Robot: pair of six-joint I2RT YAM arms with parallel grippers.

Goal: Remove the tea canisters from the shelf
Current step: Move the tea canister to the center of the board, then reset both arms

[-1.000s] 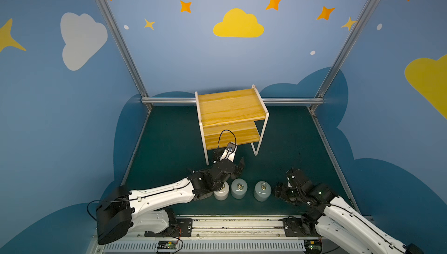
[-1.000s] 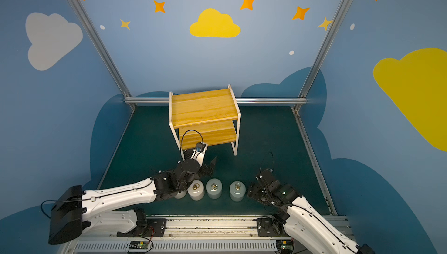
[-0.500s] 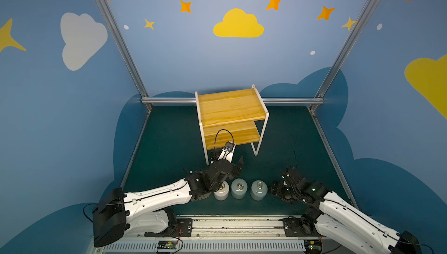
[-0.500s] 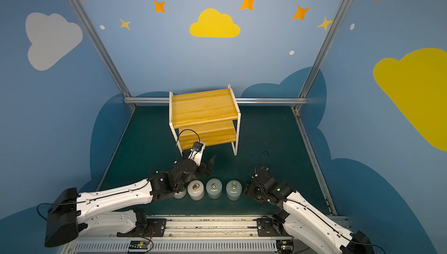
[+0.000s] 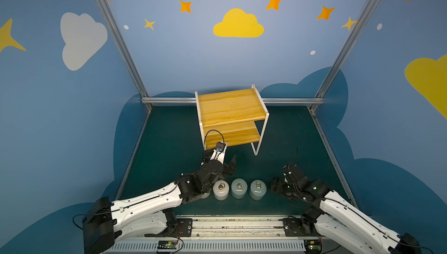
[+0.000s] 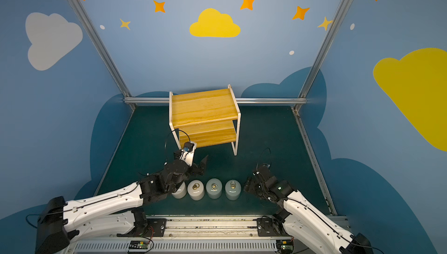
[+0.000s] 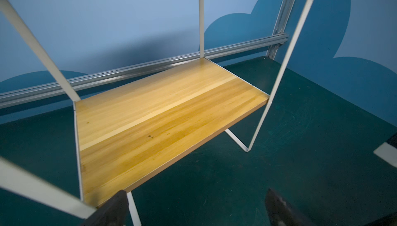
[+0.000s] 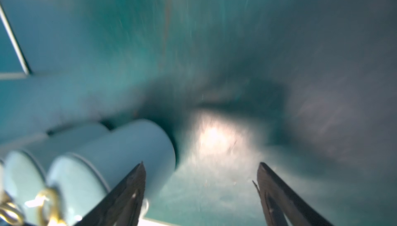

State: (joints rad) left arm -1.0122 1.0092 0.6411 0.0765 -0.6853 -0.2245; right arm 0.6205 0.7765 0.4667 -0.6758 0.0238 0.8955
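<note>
The shelf (image 5: 231,110) (image 6: 204,106) stands at the back middle of the mat, both boards bare; the left wrist view shows its lower board (image 7: 161,117) empty. Near the front edge stand a white canister (image 5: 220,190) (image 6: 196,190) and two grey-blue canisters (image 5: 239,188) (image 5: 257,189) (image 6: 214,188) (image 6: 232,189) in a row. Another white canister (image 6: 180,190) is partly hidden under my left arm. My left gripper (image 5: 220,159) (image 7: 195,194) is open above the mat before the shelf. My right gripper (image 5: 273,187) (image 8: 200,164) is open, with the end grey-blue canister (image 8: 129,145) beside one finger, outside the jaws.
Blue walls with metal posts close in the dark green mat (image 5: 290,144) on three sides. A metal rail (image 5: 242,226) with both arm bases runs along the front edge.
My right gripper pushed the end grey-blue canister slightly left into the row. My left gripper opened a little wider.
</note>
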